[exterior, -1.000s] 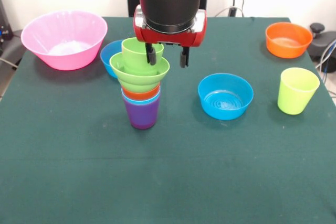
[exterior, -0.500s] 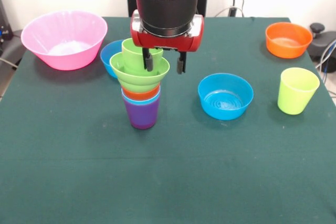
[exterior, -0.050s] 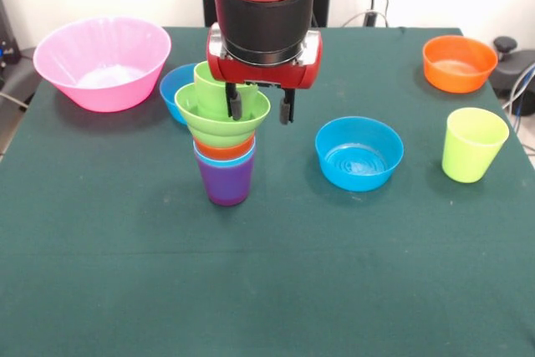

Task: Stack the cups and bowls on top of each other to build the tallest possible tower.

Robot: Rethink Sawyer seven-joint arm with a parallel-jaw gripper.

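Right now the tower (exterior, -0.050s: 224,150) stands a little left of the middle of the green table (exterior, -0.050s: 267,282). Its base is the purple cup (exterior, -0.050s: 226,183); nested above come a light blue cup (exterior, -0.050s: 224,159) and an orange cup (exterior, -0.050s: 222,150), each showing only a rim, then the ridged green bowl (exterior, -0.050s: 219,118), and inside that a green cup (exterior, -0.050s: 216,81) rising highest.

Over it hangs the gripper (exterior, -0.050s: 260,105), its two dark fingers spread apart and holding nothing. One finger (exterior, -0.050s: 236,104) dips over the green bowl's mouth just beside the green cup; the other hangs outside the bowl's rim, clear of the stack.

Behind the tower, partly hidden by it, sits a blue bowl (exterior, -0.050s: 174,83). Further left, near the table's far corner, rests the big pink bowl (exterior, -0.050s: 102,61). To the right of the tower a second blue bowl (exterior, -0.050s: 359,153) sits upright. Well off to the right stand the yellow-green cup (exterior, -0.050s: 474,145) and, beyond it, the orange bowl (exterior, -0.050s: 459,63).
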